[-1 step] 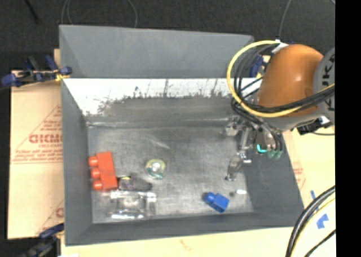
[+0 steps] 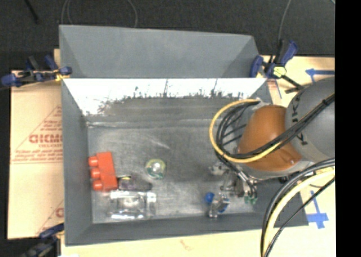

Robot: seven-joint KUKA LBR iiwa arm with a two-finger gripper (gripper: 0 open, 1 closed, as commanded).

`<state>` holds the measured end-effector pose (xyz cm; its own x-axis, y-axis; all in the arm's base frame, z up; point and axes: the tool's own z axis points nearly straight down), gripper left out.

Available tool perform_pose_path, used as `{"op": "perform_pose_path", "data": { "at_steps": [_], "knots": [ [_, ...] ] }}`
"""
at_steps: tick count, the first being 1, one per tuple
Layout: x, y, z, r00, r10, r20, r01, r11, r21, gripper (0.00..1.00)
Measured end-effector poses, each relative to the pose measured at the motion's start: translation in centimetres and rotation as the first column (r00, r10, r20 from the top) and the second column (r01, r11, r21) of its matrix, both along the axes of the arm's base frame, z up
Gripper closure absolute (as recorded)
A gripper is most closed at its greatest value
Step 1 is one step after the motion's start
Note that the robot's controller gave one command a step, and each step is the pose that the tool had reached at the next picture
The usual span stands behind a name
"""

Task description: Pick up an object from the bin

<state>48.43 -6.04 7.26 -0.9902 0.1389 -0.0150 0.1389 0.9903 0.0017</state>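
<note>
Camera view, seen from above: your tool [image 2: 224, 196] sits low at the 4 o'clock corner of the bin [image 2: 169, 134], under the orange wrist cover [image 2: 265, 137]. You cannot tell whether it stands wide or narrow. A small blue piece [image 2: 209, 198] lies just beside it, at its 9 o'clock. Well apart, at the bin's 8 o'clock, lie a red block [image 2: 102, 171], a clear ball [image 2: 155, 167] and a clear plastic piece [image 2: 132, 202].

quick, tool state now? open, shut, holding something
tool: cannot be told whether open or closed; it is down at the lower right of the bin, right beside a small blue thing.
</note>
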Motion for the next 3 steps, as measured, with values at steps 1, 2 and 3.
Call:
{"op": "perform_pose_path", "data": {
  "at_steps": [1, 2, 3],
  "knots": [
    [-1.1, -4.5, 2.9, 0.999, -0.054, -0.009, 0.054, 0.999, -0.002, 0.00],
    [-1.2, 0.9, 3.6, 1.000, 0.000, -0.015, 0.000, 1.000, 0.003, 0.00],
    [-0.6, -1.0, 0.1, 1.000, 0.030, -0.001, -0.030, 1.000, 0.000, 0.00]
  ]
}}
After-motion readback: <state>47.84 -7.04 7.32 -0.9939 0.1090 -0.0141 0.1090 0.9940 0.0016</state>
